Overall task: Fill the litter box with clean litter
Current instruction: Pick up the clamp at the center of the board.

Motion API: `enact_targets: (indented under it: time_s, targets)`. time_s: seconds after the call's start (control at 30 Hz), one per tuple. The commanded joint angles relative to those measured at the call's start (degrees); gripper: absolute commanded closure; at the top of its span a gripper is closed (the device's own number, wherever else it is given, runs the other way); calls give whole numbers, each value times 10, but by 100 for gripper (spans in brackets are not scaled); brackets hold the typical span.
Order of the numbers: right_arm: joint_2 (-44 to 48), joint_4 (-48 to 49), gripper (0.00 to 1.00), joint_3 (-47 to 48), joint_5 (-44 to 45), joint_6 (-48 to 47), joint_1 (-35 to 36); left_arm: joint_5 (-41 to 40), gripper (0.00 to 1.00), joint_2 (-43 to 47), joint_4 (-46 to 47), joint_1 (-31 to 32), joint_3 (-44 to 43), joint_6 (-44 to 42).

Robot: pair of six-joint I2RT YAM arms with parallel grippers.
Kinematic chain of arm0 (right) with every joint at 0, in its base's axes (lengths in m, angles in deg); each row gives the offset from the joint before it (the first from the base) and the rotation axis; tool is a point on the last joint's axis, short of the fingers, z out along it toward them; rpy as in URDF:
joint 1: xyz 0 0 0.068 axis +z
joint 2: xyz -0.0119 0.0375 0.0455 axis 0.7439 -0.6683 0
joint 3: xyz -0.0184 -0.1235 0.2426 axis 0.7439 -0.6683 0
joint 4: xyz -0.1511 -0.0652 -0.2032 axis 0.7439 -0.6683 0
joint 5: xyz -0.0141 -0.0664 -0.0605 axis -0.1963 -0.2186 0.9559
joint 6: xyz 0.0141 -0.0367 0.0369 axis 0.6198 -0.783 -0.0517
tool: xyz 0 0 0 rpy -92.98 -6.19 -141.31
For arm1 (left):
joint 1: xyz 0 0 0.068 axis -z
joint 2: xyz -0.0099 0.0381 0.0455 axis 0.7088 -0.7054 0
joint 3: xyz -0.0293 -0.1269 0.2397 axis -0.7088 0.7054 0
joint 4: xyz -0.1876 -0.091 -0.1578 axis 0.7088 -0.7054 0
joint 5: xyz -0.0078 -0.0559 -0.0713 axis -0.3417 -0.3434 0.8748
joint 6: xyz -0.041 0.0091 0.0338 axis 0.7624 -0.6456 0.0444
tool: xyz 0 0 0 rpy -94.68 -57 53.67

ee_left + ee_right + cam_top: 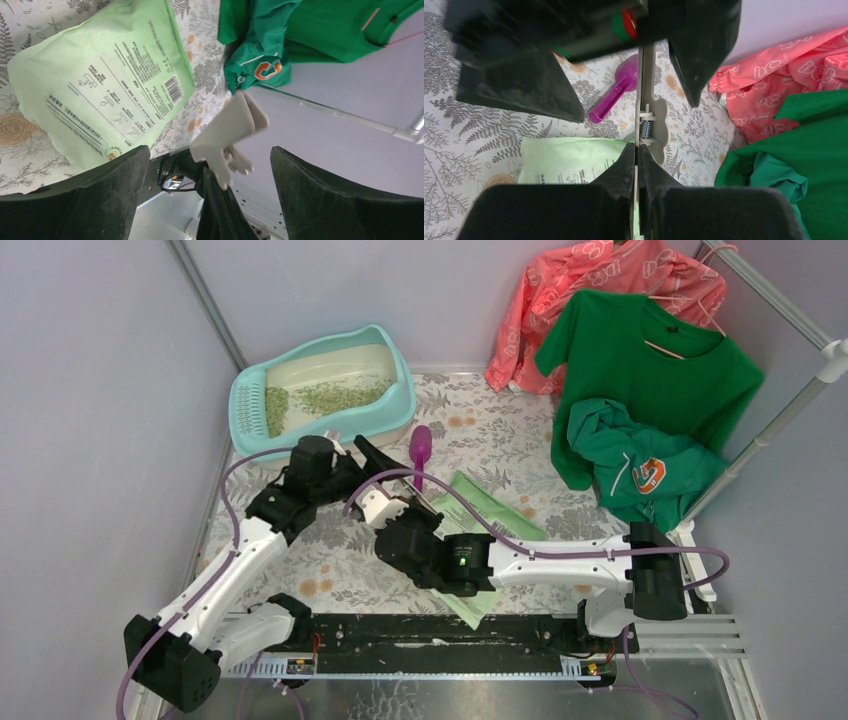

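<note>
The right gripper (636,150) is pinched shut on the beige spring clip (646,112), while the left gripper (352,450) gapes wide either side of the clip's far end, holding nothing. Over at the far left sits the litter box (405,400), with clean litter (330,398) covering only part of its basin. To my eye, the clip wants parking well clear of the green bag (100,85), so the open hand can take the bag's edge squarely.
</note>
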Motion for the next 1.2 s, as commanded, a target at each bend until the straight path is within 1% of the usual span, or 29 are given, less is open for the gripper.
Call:
enact_targets:
  time_s: [0.0,0.2,0.27,0.33,0.37,0.43,0.53,0.67,0.83,0.9,0.93,0.97,1.0,1.03,1.07,1.13,1.17]
  targets:
    - [12,34,100,21,-2,2,11,-69,1,-23,44,31,-6,4]
    - [23,40,100,-9,-20,14,17,-86,2,-39,46,35,-11,2]
    - [25,41,100,-15,-21,19,17,-89,6,-43,48,37,-14,1]
    - [25,37,100,-18,-20,22,17,-89,12,-44,54,38,-12,2]
    - [25,36,100,-18,-20,23,17,-88,17,-45,59,38,-9,3]
    - [24,35,100,-19,-22,26,17,-87,23,-47,65,39,-5,5]
    - [24,37,100,-18,-25,29,18,-83,35,-54,71,42,-2,4]
    - [17,35,100,-12,-28,30,18,-80,55,-58,80,43,3,5]
    - [12,33,100,-8,-32,36,17,-77,68,-60,81,44,0,2]
    - [13,24,100,-3,-34,43,18,-77,75,-61,81,44,0,0]
    - [16,16,96,0,-36,50,18,-76,80,-62,82,45,1,-2]
    - [21,8,87,2,-44,59,17,-74,85,-64,85,45,2,-3]
    - [28,-2,74,4,-55,68,17,-70,89,-67,90,45,5,-4]
    - [37,-14,65,6,-65,77,17,-66,94,-70,94,44,5,-6]
    - [46,-28,58,10,-73,85,17,-63,99,-74,96,45,5,-10]
    - [71,-60,49,18,-91,104,17,-57,100,-85,96,44,0,-23]
    - [85,-79,46,22,-101,114,16,-53,100,-90,96,45,-4,-29]
